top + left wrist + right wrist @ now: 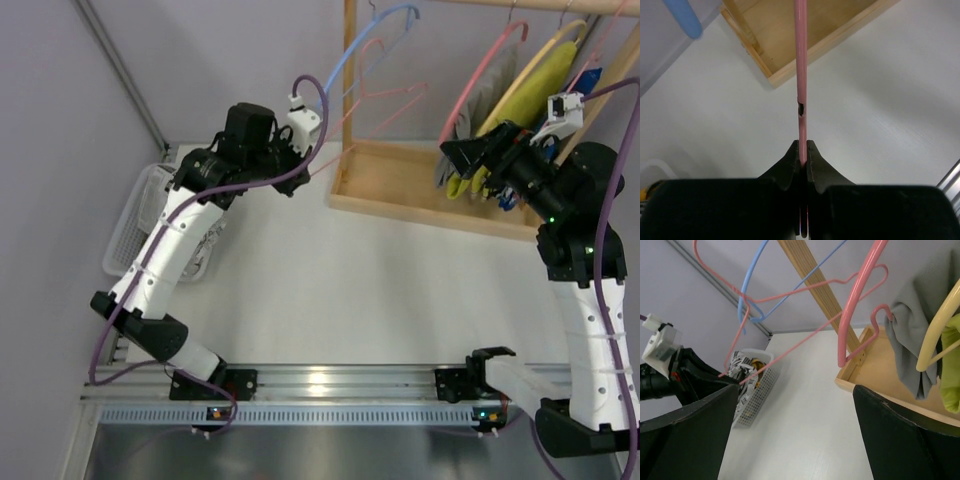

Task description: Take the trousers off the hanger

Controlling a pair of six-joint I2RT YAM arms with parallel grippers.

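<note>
The hanger (380, 124) is a thin pink wire one, held upright at the left post of the wooden rack, with nothing hanging on it. My left gripper (300, 160) is shut on its end; in the left wrist view the pink wire (801, 75) runs straight out from between the closed fingertips (803, 150). The trousers (742, 365), black-and-white print fabric, lie bunched in the white basket (757, 390), below the hanger (815, 284). My right gripper (795, 440) stands wide open and holds nothing, in front of the rack (470, 155).
A wooden rack with a tray base (420, 185) stands at the back right. On it hang a light blue hanger (385, 25), a thick salmon hanger (480, 70) with a grey garment (925, 315), and a yellow hanger with olive-yellow clothing (540, 90). The basket (135, 225) sits at the table's left edge.
</note>
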